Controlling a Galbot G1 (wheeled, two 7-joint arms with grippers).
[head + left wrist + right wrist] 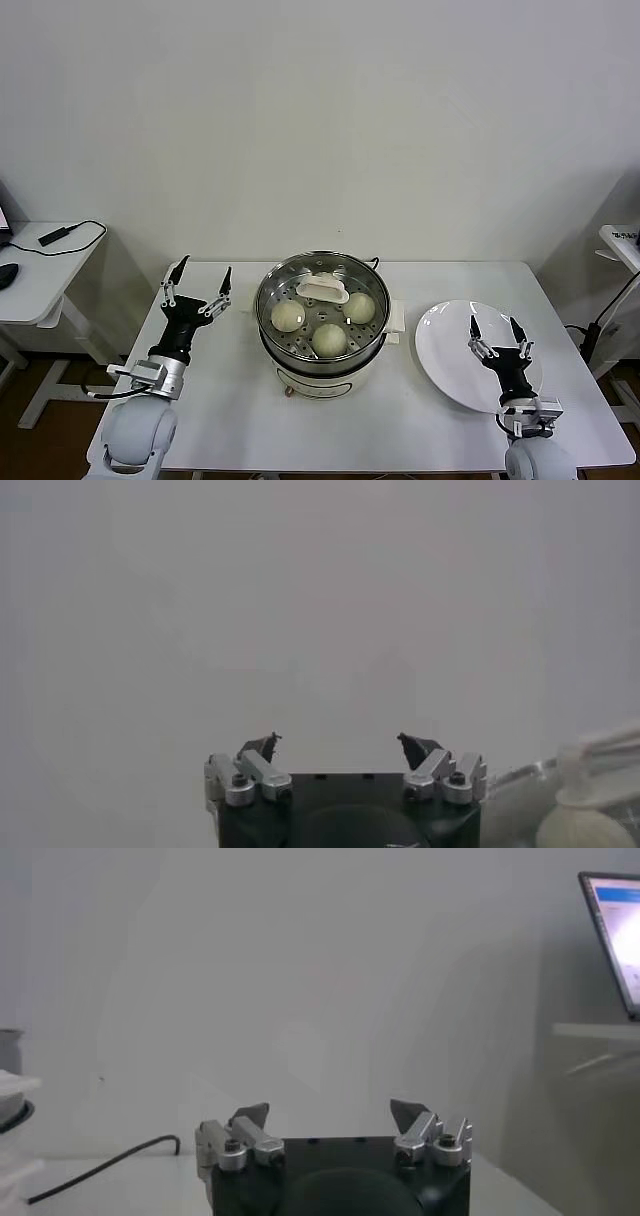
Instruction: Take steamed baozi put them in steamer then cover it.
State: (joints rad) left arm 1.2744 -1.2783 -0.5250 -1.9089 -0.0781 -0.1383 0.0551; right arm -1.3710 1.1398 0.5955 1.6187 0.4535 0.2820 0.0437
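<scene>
The steamed baozi [328, 338] lie in the steamer [322, 312] at frame centre under the cover [322, 289], while the left gripper [197, 284] at lower left and right gripper [495, 332] over the white plate [440, 355] at lower right both gape wide, grasping nothing.

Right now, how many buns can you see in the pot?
3 round cream dough buns under the clear glass lid of the shiny steel steamer pot: left, front, right. The lid's white handle may hide another.
</scene>
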